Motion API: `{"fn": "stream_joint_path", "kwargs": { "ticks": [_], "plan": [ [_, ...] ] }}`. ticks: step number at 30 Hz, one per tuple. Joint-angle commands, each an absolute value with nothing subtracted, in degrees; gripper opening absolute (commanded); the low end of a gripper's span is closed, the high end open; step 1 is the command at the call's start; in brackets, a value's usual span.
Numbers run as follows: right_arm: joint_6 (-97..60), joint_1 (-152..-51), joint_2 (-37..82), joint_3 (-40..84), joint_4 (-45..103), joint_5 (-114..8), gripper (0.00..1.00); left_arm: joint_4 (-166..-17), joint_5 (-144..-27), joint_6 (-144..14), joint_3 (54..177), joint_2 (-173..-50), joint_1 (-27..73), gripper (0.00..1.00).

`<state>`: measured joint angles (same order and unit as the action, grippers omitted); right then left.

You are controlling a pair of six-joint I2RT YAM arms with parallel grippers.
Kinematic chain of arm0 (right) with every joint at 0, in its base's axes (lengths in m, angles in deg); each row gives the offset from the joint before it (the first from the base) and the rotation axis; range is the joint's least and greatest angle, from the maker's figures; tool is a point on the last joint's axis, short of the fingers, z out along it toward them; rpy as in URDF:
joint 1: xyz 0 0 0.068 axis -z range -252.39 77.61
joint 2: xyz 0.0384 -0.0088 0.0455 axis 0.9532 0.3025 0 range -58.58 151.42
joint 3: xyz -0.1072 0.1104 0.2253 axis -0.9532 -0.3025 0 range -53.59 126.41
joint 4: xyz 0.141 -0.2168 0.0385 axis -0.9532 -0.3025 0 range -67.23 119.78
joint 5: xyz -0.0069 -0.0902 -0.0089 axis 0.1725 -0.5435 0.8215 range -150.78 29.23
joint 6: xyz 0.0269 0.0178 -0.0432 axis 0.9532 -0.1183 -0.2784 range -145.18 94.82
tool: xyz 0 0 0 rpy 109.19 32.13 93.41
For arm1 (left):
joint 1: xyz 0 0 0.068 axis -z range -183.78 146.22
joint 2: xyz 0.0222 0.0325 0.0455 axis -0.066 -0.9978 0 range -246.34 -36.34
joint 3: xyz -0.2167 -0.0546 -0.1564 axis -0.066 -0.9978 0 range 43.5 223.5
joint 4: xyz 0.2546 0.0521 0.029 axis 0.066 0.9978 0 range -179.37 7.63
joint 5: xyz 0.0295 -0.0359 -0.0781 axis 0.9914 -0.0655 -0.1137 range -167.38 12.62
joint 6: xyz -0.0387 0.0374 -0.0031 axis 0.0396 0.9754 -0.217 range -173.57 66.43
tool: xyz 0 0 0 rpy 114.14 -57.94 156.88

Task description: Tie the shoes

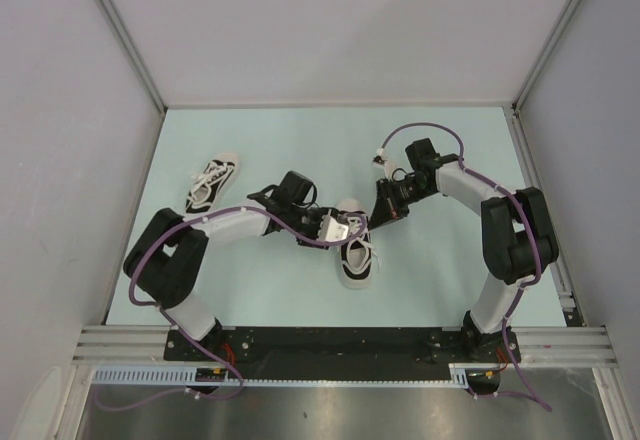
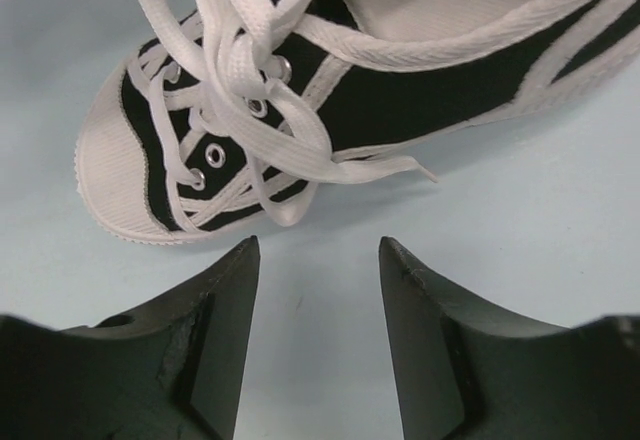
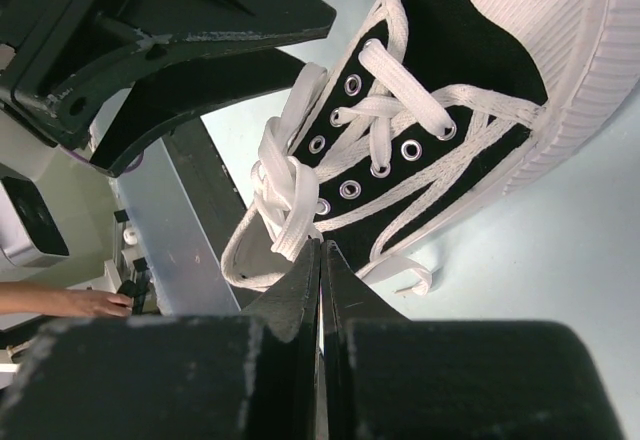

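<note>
Black canvas shoe, white laces, near parted left tool

Nothing legible: no words, brands, numbers or signs can be read on the shoes or elsewhere.

The left arm and right arm have white links and bulky black joint housings, both bolted to a black base plate. A purple cable loops along each arm. The fingers are black, wedge-shaped and scuffed.

Black shoes, white laces
</note>
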<state>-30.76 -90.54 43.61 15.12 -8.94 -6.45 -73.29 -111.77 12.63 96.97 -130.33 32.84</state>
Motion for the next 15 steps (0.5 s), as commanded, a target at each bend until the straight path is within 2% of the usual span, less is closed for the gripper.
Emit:
{"fn": "stream_joint_path", "kwargs": {
  "ticks": [1, 5, 10, 14, 15],
  "plan": [
    [-30.5, -90.9, 42.2, 16.2, -8.5, -6.3, 0.0, -77.6, -111.8, 13.0, 99.4, -131.2, 33.8, 0.55],
    [-30.5, -90.8, 42.3, 16.2, -8.6, -6.3, 0.0, -78.6, -112.2, 12.2, 99.9, -131.6, 35.0, 0.53],
    [-30.4, -90.9, 42.1, 16.2, -8.6, -6.4, 0.0, -78.9, -112.2, 9.8, 100.7, -131.8, 36.3, 0.45],
    [-30.5, -90.8, 41.9, 16.2, -8.8, -6.4, 0.0, -78.5, -111.9, 9.5, 100.5, -131.7, 36.6, 0.32],
    [-30.5, -90.9, 41.8, 16.2, -9.1, -6.3, 0.0, -78.2, -111.6, 9.6, 100.3, -131.5, 36.6, 0.25]
  ]
}}
